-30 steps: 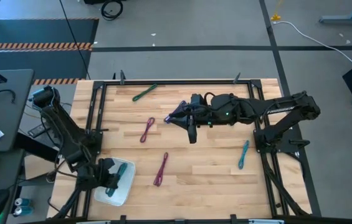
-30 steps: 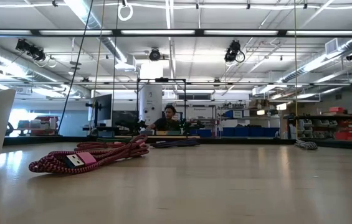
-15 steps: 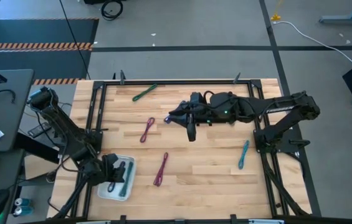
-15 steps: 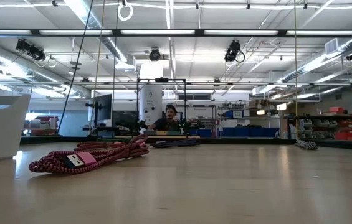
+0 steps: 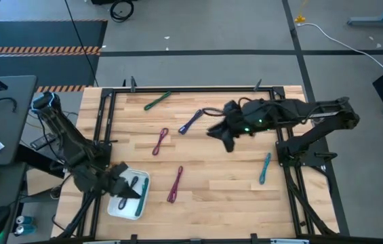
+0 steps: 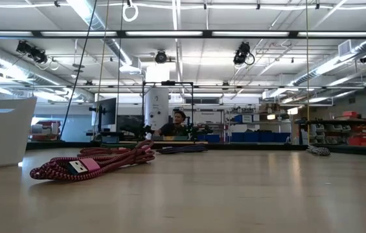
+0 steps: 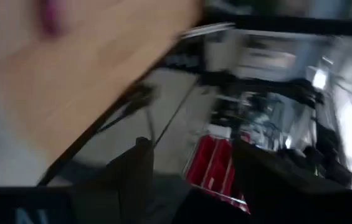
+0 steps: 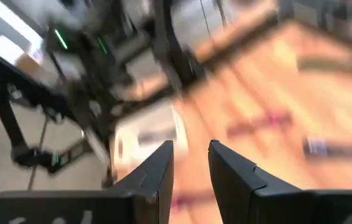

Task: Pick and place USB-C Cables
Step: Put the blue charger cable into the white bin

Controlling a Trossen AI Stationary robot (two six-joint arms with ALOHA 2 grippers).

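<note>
My left tool (image 5: 125, 188) hangs over the white tray (image 5: 114, 205) at the table's (image 5: 225, 183) near left corner, where teal and dark cables (image 5: 135, 184) already lie. Its wrist view shows the two fingers parted with nothing between them. My right tool (image 5: 226, 139) hovers above the table's middle, just beside the blue cable (image 5: 190, 123). Its fingers (image 8: 163, 163) stand slightly apart, gripping nothing.

Loose cables remain spread on the wood: a green one (image 5: 157, 100) near the far edge, a purple one (image 5: 160, 141) left of centre, a magenta one (image 5: 175, 184) toward the front, and a teal one (image 5: 265, 168) at the right. In the low view the magenta bundle (image 6: 92, 162) shows as braided loops lying flat.

I judge these bundles light, limp and a little springy, likely to sag or unfold from a grip at one end. The best hold looks to be across the bundle's middle, pinching all strands together.
</note>
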